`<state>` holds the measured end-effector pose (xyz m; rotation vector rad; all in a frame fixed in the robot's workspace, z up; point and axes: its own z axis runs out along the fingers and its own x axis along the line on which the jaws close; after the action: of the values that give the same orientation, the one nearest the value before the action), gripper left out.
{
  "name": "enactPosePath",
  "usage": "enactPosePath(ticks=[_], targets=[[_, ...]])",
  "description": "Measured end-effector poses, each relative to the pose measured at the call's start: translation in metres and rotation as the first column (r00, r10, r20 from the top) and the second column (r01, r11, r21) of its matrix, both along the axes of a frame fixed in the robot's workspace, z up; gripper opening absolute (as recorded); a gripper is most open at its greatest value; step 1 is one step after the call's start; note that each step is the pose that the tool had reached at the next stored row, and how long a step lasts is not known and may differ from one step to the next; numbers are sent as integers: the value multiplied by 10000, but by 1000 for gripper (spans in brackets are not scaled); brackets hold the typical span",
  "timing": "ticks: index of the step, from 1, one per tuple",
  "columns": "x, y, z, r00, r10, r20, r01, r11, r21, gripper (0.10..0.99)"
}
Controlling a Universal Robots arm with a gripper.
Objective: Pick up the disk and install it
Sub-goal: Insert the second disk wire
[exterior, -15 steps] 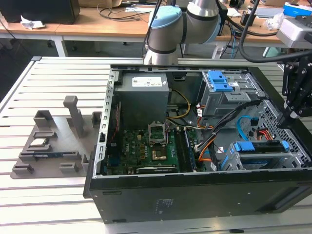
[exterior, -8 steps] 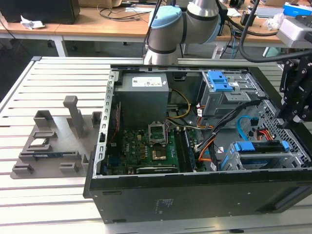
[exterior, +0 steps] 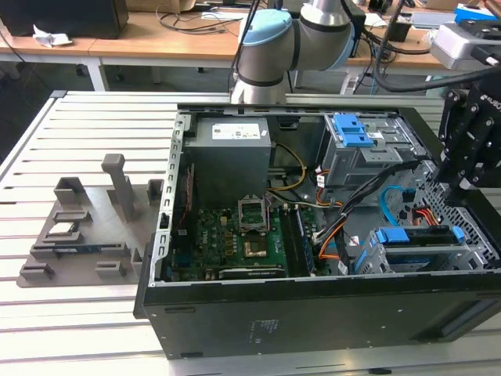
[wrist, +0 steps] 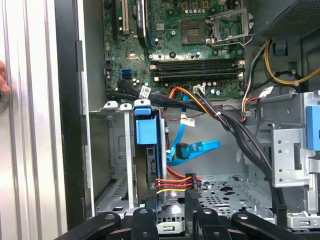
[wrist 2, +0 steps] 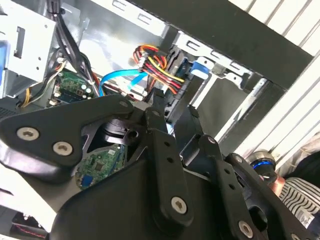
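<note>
The disk (exterior: 415, 236) sits in the lower right of the exterior view. It stands on edge in the metal bay (exterior: 438, 258) at the front corner of the open computer case (exterior: 313, 313), its bright blue frame running along the bay's top. The first wrist view shows it (wrist: 145, 131) as a thin slab slotted between the bay's walls. A square blue tab faces the camera, and only a dark sliver of the body shows behind it. I judge it to be already seated, since the frame lies level with the bay rails and nothing is gripping it. The label is hidden.

Just beside the bay, a flat light-blue data cable (wrist: 197, 148) and a red, orange and yellow power lead (wrist: 172, 182) hang loose. I cannot tell whether either is plugged into the disk.

The gripper (exterior: 462, 168) hangs at the right edge of the exterior view, above that corner of the case and apart from the disk. In the first wrist view the gripper (wrist: 167, 205) has its jaws spread with nothing between them, so they are released.

Further out are the motherboard (exterior: 235, 235), the blue-topped drive cage (exterior: 356, 133) and the grey power supply (exterior: 231, 153). A grey parts fixture (exterior: 78, 235) rests on the slatted table (exterior: 78, 329) at the left.
</note>
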<state>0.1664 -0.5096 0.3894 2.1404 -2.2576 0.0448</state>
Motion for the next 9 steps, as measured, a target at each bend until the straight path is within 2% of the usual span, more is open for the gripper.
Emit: enactPosePath(ticks=[4, 6, 7, 9], targets=[[-181, 32, -34, 10000, -1, 1, 1, 10000, 0, 361], [-336, 40, -92, 10000, 27, 1, -27, 10000, 1, 361], [-380, 47, -126, 10000, 93, 2, -93, 10000, 1, 361], [-402, 53, -181, 9997, 253, 1, -253, 9997, -1, 361]])
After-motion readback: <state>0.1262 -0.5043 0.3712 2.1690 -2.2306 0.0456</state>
